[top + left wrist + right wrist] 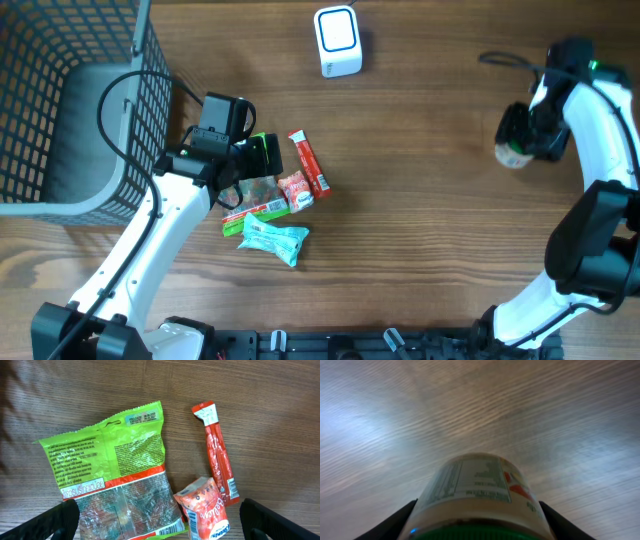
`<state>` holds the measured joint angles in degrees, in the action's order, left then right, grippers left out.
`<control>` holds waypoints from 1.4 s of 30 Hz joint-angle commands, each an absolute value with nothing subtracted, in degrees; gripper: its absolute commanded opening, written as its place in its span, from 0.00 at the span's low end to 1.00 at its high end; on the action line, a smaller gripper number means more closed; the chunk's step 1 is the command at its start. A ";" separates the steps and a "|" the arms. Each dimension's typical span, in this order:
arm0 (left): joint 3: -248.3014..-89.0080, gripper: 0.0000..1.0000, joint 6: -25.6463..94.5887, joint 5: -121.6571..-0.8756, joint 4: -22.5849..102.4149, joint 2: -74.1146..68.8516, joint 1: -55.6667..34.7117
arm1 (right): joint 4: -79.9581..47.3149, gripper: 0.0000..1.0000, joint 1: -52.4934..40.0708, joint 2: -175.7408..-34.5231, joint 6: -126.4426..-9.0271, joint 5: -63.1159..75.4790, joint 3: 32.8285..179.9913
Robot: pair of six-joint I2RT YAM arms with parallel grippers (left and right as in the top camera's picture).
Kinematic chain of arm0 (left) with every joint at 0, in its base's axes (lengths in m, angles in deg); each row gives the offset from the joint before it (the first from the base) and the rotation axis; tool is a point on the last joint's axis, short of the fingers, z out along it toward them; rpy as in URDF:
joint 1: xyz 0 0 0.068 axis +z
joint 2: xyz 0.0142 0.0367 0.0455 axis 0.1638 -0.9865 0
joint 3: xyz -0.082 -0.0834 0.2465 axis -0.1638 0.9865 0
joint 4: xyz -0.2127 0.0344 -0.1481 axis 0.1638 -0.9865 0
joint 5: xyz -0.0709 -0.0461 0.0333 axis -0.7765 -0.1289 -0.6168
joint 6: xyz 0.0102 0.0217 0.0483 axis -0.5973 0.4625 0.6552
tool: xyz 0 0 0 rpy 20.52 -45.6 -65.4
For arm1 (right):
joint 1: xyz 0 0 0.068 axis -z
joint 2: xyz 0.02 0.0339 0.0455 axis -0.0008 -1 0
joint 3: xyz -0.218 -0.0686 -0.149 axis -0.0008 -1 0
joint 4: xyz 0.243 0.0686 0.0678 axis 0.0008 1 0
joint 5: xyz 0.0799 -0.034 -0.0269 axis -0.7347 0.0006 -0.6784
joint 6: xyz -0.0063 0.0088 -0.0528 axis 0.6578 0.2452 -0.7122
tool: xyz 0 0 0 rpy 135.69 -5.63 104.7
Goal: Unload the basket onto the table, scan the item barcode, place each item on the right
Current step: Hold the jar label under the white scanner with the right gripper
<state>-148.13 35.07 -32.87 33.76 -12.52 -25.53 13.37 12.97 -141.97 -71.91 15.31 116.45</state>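
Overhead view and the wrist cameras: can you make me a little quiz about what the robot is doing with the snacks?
1. True or false: the right end effector grips a jar.
2. Pick one: what lies right under the open left end effector? A) a banana B) a green packet C) a spoon
3. Short answer: on which side of the robot does the wire basket stand?

Key: 1 true; 2 B; 3 its left.
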 commanded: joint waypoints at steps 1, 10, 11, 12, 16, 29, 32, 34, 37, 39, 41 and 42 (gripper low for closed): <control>-148.02 1.00 35.99 -32.70 33.76 -12.54 -25.29 | 6.84 0.25 14.28 -140.92 -72.67 12.86 108.45; -148.02 1.00 35.99 -32.72 33.76 -12.54 -25.29 | 18.68 1.00 14.26 -140.51 -75.65 14.50 119.86; -148.02 1.00 35.99 -32.72 33.76 -12.54 -25.29 | 21.44 1.00 13.80 -140.29 -75.78 13.38 123.27; -148.02 1.00 35.99 -32.72 33.76 -12.54 -25.29 | 22.88 1.00 12.92 -139.98 -77.85 10.85 125.70; -148.02 1.00 35.99 -32.72 33.76 -12.54 -25.29 | 20.04 1.00 10.17 -139.85 -79.95 -3.95 127.36; -148.02 1.00 35.99 -32.72 33.76 -12.54 -25.29 | -3.02 1.00 9.71 -139.90 -79.97 -3.66 127.34; -148.02 1.00 35.99 -32.72 33.76 -12.54 -25.29 | -3.02 1.00 9.71 -139.90 -79.97 -3.64 127.34; -148.02 1.00 35.99 -32.72 33.76 -12.54 -25.29 | -3.00 1.00 9.73 -139.90 -79.97 -3.64 127.34; -148.02 1.00 35.99 -32.72 33.76 -12.54 -25.29 | -3.02 1.00 9.71 -139.90 -79.97 -3.66 127.34; -148.02 1.00 35.99 -32.72 33.76 -12.54 -25.29 | -3.02 1.00 9.73 -139.90 -79.95 -3.64 127.34; -148.02 1.00 35.99 -32.72 33.76 -12.54 -25.29 | -3.02 1.00 9.73 -139.90 -79.97 -3.66 127.34; -148.02 1.00 35.99 -32.72 33.76 -12.54 -25.29 | -3.00 1.00 9.71 -139.90 -79.95 -3.66 127.34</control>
<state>-148.13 35.07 -32.85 33.78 -12.52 -25.53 -2.72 9.58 -140.42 -79.21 -2.51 126.77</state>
